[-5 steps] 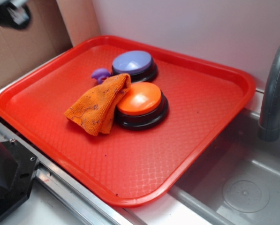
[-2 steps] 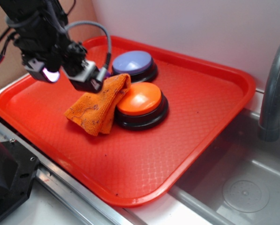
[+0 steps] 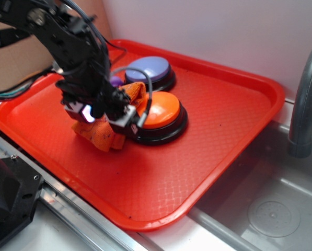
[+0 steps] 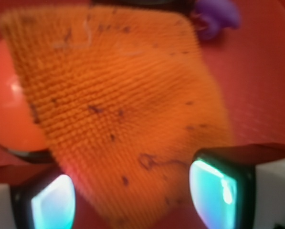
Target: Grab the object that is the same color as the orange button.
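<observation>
Fingers: gripper (image 4: 128, 195) spread apart, holding nothing.
Rag: orange rag (image 4: 118, 109) between pads, probably just beneath.
Advice: lower, pinch cloth only, clear of orange button (image 3: 158, 111).

The rag (image 4: 118, 109) is orange terry with scattered dark specks. Beside it, the button (image 3: 161, 111) has a glossy orange dome on a black base. Behind that button, a second button (image 3: 148, 68) has a lavender-purple dome, also on black. Just left of the lavender dome lies a small purple piece (image 4: 217, 16). All sit on a red tray (image 3: 223, 120) with a fine diamond texture. The gripper (image 3: 101, 117) is black, with pads (image 4: 214, 191) glowing teal.
</observation>
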### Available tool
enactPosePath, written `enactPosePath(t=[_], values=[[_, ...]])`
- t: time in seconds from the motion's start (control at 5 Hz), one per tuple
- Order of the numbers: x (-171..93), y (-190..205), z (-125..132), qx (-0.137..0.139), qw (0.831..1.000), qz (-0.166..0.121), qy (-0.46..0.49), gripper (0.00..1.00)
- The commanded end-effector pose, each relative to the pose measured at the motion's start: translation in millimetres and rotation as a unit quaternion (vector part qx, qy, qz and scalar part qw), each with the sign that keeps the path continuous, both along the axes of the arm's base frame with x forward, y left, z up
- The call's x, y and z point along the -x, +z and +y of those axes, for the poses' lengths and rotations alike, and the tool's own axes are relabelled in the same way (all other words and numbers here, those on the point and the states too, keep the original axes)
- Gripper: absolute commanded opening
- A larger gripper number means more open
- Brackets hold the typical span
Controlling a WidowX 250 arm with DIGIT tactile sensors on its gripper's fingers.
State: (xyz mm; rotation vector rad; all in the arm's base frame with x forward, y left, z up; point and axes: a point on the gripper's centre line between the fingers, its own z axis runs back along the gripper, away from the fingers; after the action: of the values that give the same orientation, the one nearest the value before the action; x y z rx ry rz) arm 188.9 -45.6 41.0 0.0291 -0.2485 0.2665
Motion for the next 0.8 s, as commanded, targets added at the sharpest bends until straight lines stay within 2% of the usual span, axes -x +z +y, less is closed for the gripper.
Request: enactPosePath(t=[0.0, 0.2, 0.4, 0.6], values=[[-7, -7, -4, 0.015, 1.000, 0.003, -0.021, 1.00], [-6, -7, -2, 0.018, 1.000, -0.007, -0.023, 0.37], [-8, -2, 6, 0.055, 0.998, 0.001, -0.012, 0.00], [-9, 10, 14, 0.037, 0.999, -0.011, 0.001, 0.00]])
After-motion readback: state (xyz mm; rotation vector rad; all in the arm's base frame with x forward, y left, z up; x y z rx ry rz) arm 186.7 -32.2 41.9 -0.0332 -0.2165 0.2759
